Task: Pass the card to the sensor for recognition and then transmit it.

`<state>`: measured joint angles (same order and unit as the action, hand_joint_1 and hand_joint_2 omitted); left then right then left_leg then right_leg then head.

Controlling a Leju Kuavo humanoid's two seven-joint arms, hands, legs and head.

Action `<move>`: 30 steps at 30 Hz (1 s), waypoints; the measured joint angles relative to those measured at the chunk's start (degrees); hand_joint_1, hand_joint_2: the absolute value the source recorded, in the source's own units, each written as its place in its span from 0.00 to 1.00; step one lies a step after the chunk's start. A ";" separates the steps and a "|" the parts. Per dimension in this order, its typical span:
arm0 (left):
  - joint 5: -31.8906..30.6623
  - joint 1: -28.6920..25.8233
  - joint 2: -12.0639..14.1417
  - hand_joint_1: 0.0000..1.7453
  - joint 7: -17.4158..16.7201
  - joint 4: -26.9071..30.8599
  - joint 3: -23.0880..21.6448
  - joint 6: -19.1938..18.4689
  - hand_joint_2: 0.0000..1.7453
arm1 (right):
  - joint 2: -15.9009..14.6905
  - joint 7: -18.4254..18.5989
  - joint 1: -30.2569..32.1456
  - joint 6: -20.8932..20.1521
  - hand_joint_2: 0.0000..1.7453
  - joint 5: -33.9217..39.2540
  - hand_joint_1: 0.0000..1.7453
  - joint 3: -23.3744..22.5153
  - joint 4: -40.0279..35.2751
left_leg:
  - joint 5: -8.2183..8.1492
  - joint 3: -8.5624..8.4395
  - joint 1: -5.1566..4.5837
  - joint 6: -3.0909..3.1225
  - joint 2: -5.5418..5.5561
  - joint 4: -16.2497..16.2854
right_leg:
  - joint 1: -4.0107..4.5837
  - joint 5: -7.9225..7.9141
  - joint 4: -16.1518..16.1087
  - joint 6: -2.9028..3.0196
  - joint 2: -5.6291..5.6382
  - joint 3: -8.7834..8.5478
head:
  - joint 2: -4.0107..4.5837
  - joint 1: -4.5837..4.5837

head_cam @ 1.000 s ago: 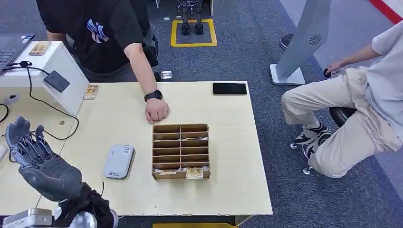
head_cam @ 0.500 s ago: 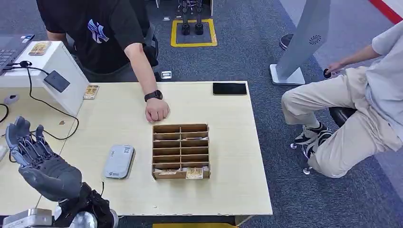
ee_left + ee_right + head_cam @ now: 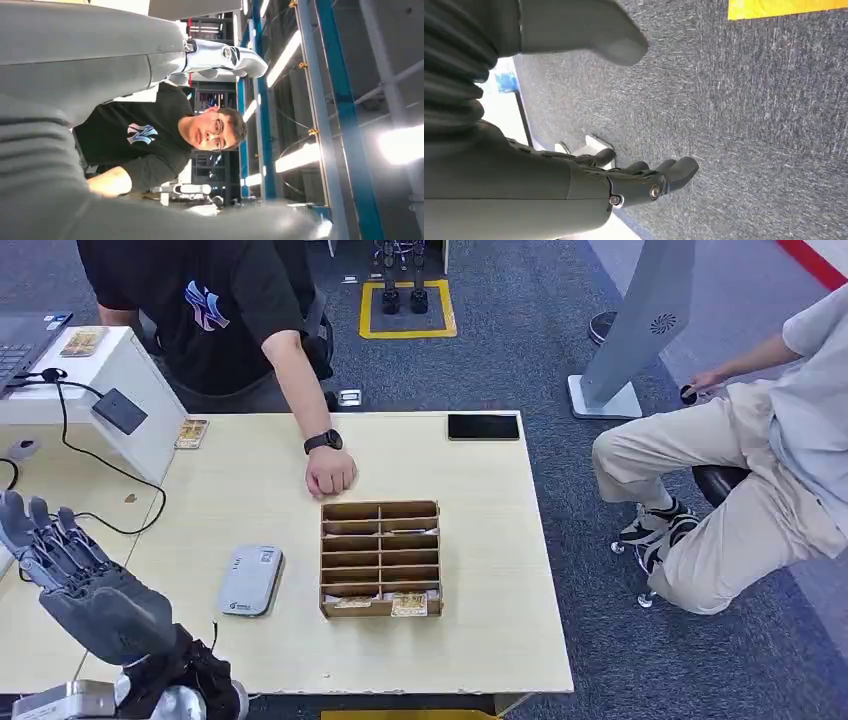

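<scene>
Left hand (image 3: 85,590) lower, fingers (image 3: 40,540) spread.

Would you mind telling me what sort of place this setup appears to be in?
Probably an indoor robot test area, laid out like a reception desk: a pale table on grey carpet, a cardboard card rack beside a grey card reader, and a yellow marked square on the floor.

Card (image 3: 409,606) in organizer's (image 3: 380,558) front slot
</scene>
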<state>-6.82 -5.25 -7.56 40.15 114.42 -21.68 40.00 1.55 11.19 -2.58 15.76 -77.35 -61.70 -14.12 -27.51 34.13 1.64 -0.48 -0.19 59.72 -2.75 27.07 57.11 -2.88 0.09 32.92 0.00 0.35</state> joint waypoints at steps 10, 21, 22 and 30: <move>0.85 -0.02 -0.22 0.00 0.00 -0.07 0.41 0.00 1.00 | 0.09 0.00 0.00 0.00 0.00 -0.07 0.00 -0.50 0.00 | 0.00 0.00 0.00 0.00 0.00 0.00 | 0.00 0.00 0.00 0.00 0.00 0.00 | 0.00 0.00; 1.14 -0.02 -0.20 0.00 0.00 -0.07 0.41 0.00 1.00 | 0.37 -0.72 0.00 -0.17 0.00 -1.03 0.00 -0.52 -0.31 | 0.00 0.00 0.00 0.00 0.00 0.00 | 0.00 0.00 0.00 0.00 0.00 0.00 | 0.00 0.00; 0.88 -0.02 -0.20 0.00 0.00 -0.07 0.41 0.02 1.00 | 0.37 -0.90 0.00 -0.18 0.00 -1.03 0.00 -0.52 -0.33 | 0.00 0.00 0.00 0.00 0.00 0.00 | 0.00 0.00 0.00 0.00 0.00 0.00 | 0.00 -0.02; 0.04 -0.01 -0.20 0.00 0.00 -0.07 0.42 0.00 1.00 | 0.37 -1.09 0.00 -0.52 0.00 -1.18 0.00 -0.52 -0.42 | 0.00 0.00 0.00 0.00 0.00 0.00 | 0.00 0.00 0.00 0.00 0.00 0.00 | 0.00 -0.02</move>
<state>-6.78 -5.27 -7.76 40.15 114.36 -21.27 40.00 1.92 10.10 -2.58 15.23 -78.53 -62.23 -14.53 -27.51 34.13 1.64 -0.48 -0.19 59.72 -2.75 27.07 57.11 -2.88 0.09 32.92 0.00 0.33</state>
